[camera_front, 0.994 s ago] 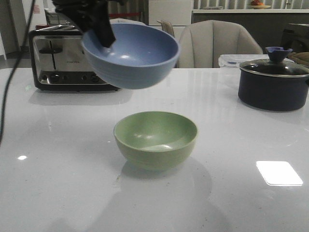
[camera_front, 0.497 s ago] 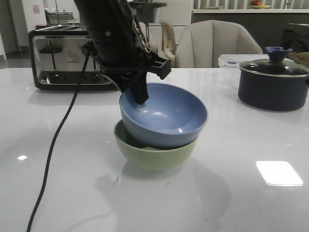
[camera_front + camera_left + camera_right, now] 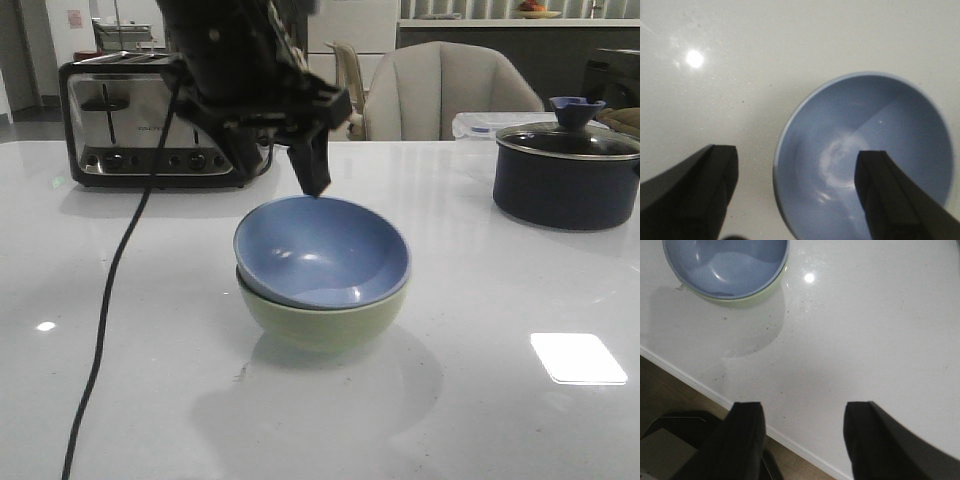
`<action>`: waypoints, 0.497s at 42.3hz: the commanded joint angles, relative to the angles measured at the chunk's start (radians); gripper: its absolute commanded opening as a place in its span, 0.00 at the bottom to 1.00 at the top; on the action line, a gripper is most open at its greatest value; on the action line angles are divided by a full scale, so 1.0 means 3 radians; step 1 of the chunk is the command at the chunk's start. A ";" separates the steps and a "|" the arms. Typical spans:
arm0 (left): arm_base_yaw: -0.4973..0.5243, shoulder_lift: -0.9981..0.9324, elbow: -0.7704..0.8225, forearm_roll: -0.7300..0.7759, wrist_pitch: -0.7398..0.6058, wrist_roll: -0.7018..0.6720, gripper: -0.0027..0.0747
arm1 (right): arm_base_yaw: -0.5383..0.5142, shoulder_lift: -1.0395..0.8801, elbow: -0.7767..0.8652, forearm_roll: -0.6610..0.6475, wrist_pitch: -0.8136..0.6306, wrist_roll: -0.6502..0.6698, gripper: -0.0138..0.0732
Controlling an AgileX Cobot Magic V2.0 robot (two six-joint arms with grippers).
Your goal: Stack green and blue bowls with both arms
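From the front, the blue bowl (image 3: pixel 321 252) sits nested inside the green bowl (image 3: pixel 320 317) at the middle of the table (image 3: pixel 520 330), and the left gripper (image 3: pixel 312 160) hangs just above its back rim, holding nothing. In the left wrist view that gripper (image 3: pixel 797 192) has its jaws spread wide, the bowl (image 3: pixel 862 157) filling the lower right between them. In the right wrist view the right gripper (image 3: pixel 802 440) is likewise spread and empty at the bottom, over the table's edge, with both bowls at upper left, blue (image 3: pixel 725 265) in green (image 3: pixel 747 296).
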 commanded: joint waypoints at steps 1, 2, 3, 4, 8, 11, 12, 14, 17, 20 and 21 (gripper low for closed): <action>-0.0025 -0.0516 -0.0087 -0.0018 0.0046 -0.0004 0.73 | -0.0004 -0.0033 -0.0083 -0.0042 -0.0174 -0.0015 0.70; -0.0025 -0.0583 -0.0063 -0.0018 0.0053 -0.0004 0.73 | -0.0004 -0.0033 -0.0083 -0.0042 -0.0174 -0.0015 0.70; -0.0027 -0.0681 -0.0030 -0.0024 0.0060 -0.0004 0.73 | -0.0004 -0.0033 -0.0083 -0.0042 -0.0174 -0.0015 0.70; -0.0034 -0.0758 0.0013 -0.0024 0.0052 -0.0004 0.73 | -0.0004 -0.0033 -0.0083 -0.0042 -0.0174 -0.0015 0.70; -0.0063 -0.1123 0.0300 -0.0038 -0.0013 -0.0004 0.73 | -0.0004 -0.0033 -0.0083 -0.0042 -0.0174 -0.0015 0.70; -0.0070 -0.1426 0.0553 -0.0038 -0.0047 -0.0004 0.73 | -0.0004 -0.0033 -0.0083 -0.0042 -0.0174 -0.0015 0.70; -0.0077 -0.1551 0.0634 -0.0038 -0.0072 -0.0004 0.73 | -0.0004 -0.0033 -0.0083 -0.0042 -0.0174 -0.0015 0.70; -0.0077 -0.1739 0.0823 -0.0038 -0.0112 -0.0004 0.73 | -0.0004 -0.0033 -0.0083 -0.0042 -0.0174 -0.0015 0.70; -0.0077 -0.2056 0.1096 -0.0038 -0.0179 -0.0004 0.73 | -0.0004 -0.0033 -0.0083 -0.0042 -0.0174 -0.0015 0.70; -0.0077 -0.2367 0.1349 -0.0038 -0.0206 -0.0004 0.73 | -0.0004 -0.0033 -0.0083 -0.0042 -0.0174 -0.0015 0.70; -0.0077 -0.2462 0.1420 -0.0038 -0.0207 -0.0004 0.73 | -0.0004 -0.0033 -0.0083 -0.0042 -0.0174 -0.0015 0.70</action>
